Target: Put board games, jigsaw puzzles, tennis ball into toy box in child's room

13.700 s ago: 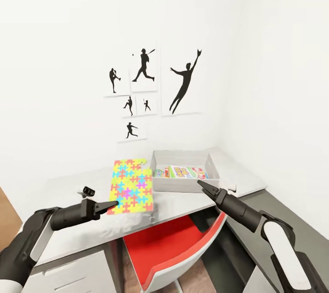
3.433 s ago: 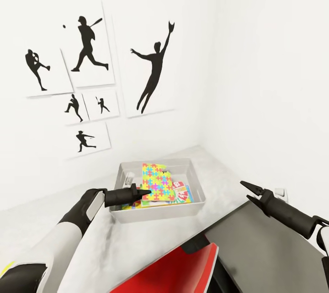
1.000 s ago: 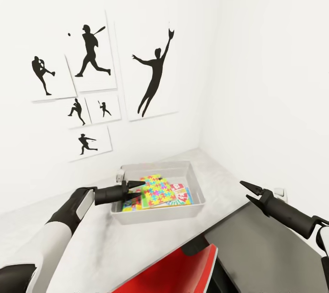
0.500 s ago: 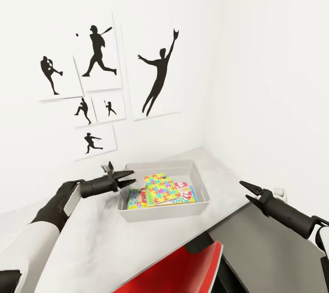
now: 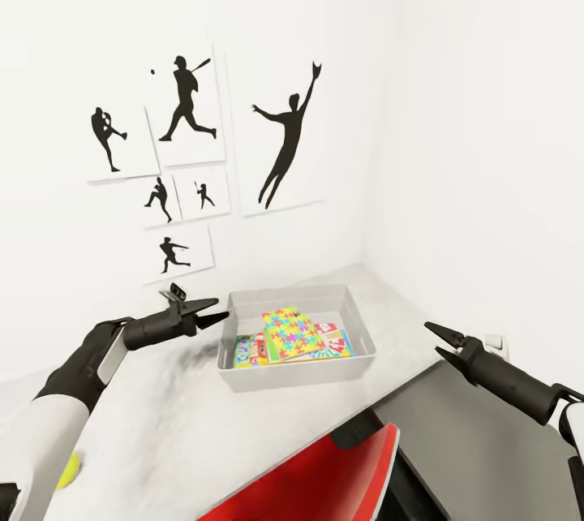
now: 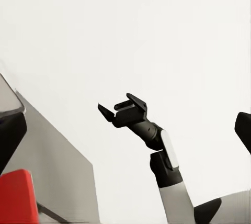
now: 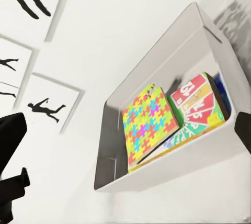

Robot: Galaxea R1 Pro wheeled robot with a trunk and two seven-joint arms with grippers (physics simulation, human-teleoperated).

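Your toy box (image 5: 296,371) sits on the table (image 5: 186,424) near the corner of the room, and it's loaded. A jigsaw puzzle (image 5: 294,333) lies on top, tilted, leaning across the board games (image 5: 332,341) beneath it. In the right wrist view you get the clearest look: the puzzle (image 7: 149,124) overlaps a game box with a red banner (image 7: 196,98), and a green-edged box peeks out under them.

Your left end effector (image 5: 212,310) hovers just beside the box's left wall, outside it, above the table. Its fingers are spread apart and there's nothing between them.

Your right end effector (image 5: 434,342) hangs well off to the right, past the table's edge, over the dark grey lower section (image 5: 487,456). Its two fingers are parted too, empty. The left wrist view catches it (image 6: 121,110) against the white wall, jaws plainly apart.

Down at the lower left of the head view, the tennis ball (image 5: 70,470) shows as a yellow-green sliver on the table, partly hidden behind your left arm.

A red chair (image 5: 324,480) is tucked under the table below the box. Baseball silhouette prints (image 5: 195,156) hang on the wall behind.
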